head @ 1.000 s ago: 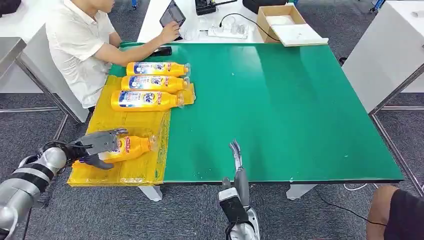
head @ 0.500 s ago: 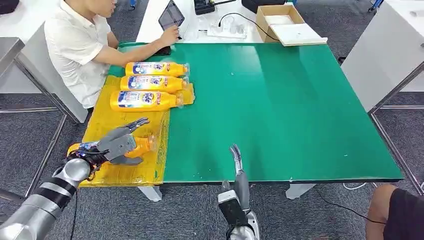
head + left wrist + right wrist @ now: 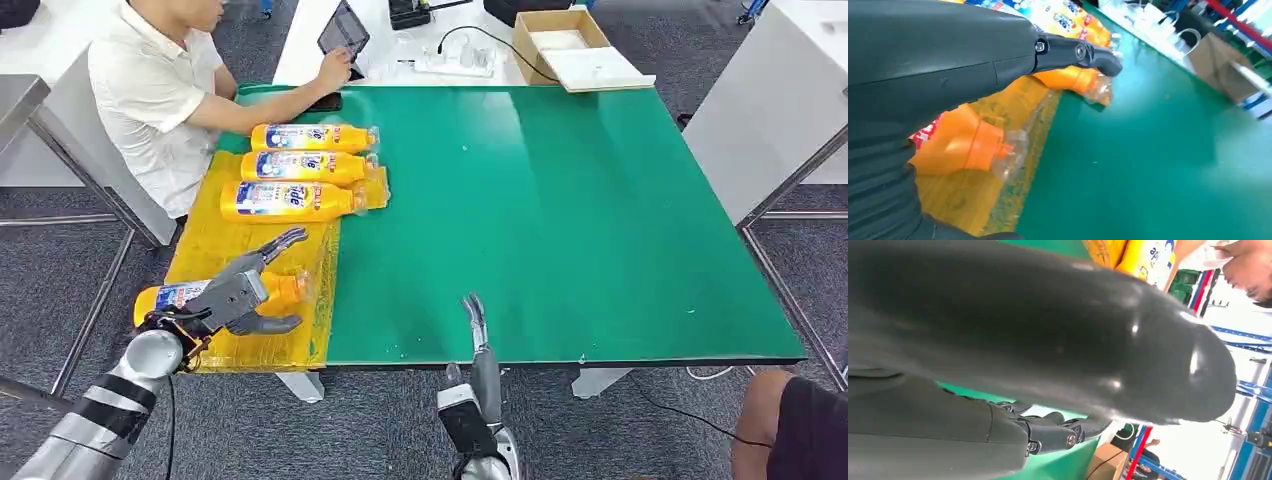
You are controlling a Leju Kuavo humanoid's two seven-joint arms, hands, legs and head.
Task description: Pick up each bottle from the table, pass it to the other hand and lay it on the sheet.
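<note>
The left robot hand point(image 3: 240, 295) hangs over the near bottle point(image 3: 190, 296) with its fingers spread wide, so it's let go and holding nothing; that bottle lies on its side on the yellow sheet point(image 3: 300, 335) at the near left corner of the green counter point(image 3: 560, 210). Three more bottles point(image 3: 300, 168) lie in a row at the sheet's far end, next to a seated person point(image 3: 150, 95). The right robot hand point(image 3: 475, 325) sits at the counter's near edge, fingers straight, holding nothing.
</note>
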